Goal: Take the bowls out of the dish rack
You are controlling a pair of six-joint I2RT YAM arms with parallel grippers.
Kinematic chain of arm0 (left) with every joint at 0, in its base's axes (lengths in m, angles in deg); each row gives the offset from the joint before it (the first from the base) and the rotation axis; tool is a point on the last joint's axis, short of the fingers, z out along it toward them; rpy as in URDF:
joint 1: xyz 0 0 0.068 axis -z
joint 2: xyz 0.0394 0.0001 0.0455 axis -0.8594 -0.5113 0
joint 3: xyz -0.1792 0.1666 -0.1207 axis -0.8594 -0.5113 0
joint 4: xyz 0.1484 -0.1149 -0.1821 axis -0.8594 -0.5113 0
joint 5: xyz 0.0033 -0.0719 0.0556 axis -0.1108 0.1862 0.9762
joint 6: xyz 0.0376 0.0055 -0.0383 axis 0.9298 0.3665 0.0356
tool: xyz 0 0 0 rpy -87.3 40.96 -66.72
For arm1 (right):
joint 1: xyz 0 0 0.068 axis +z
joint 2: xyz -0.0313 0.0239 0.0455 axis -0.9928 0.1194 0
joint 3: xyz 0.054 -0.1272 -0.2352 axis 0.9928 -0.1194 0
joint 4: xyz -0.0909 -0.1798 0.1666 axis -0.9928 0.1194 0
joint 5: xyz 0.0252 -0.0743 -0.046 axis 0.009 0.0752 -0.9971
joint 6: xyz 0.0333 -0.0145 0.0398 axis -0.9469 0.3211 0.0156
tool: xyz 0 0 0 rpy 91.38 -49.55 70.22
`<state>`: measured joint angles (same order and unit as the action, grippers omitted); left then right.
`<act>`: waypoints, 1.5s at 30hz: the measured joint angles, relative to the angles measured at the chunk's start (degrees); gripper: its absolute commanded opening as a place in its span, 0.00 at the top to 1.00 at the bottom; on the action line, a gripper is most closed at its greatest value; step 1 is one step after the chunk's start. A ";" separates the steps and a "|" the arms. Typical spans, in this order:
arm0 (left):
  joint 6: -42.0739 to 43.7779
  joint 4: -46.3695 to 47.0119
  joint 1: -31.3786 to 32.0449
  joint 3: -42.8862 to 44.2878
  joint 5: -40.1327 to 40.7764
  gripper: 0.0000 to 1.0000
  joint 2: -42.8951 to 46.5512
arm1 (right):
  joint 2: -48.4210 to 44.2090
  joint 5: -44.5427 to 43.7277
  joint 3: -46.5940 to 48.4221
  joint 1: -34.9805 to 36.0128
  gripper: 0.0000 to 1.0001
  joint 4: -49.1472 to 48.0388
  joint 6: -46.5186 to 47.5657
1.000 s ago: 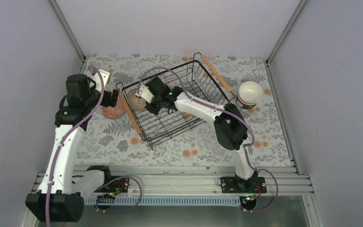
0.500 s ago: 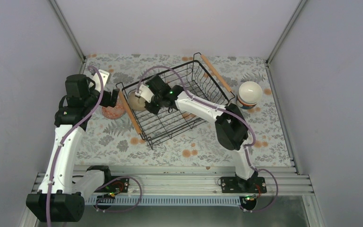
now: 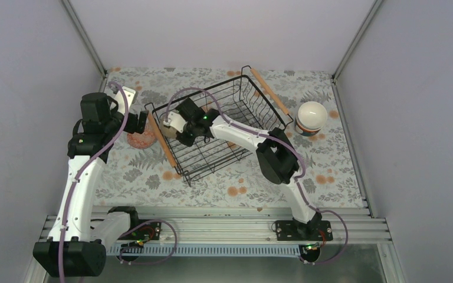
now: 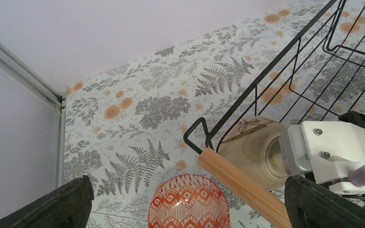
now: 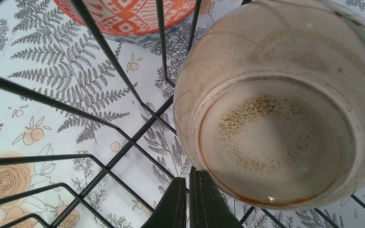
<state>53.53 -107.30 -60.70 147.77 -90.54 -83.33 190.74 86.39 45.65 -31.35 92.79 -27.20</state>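
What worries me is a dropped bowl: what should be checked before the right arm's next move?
1. Right gripper at the speckled beige round bowl: ok.
2. Its fingers pinching the rim: cannot tell.
3. Beige bowl out of the black wire dish rack: not ok, it lies on its side beside the light wooden handle.
4. Left gripper open, by the orange patterned bowl outside the rack: ok.
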 measured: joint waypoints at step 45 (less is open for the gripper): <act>-0.02 0.02 -1.07 -0.94 -1.27 0.00 1.29 | -2.80 -6.45 -8.35 0.26 0.96 -12.72 2.71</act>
<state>53.50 -107.28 -61.77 146.83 -91.81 -82.04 187.94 79.94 37.31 -31.09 80.07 -24.49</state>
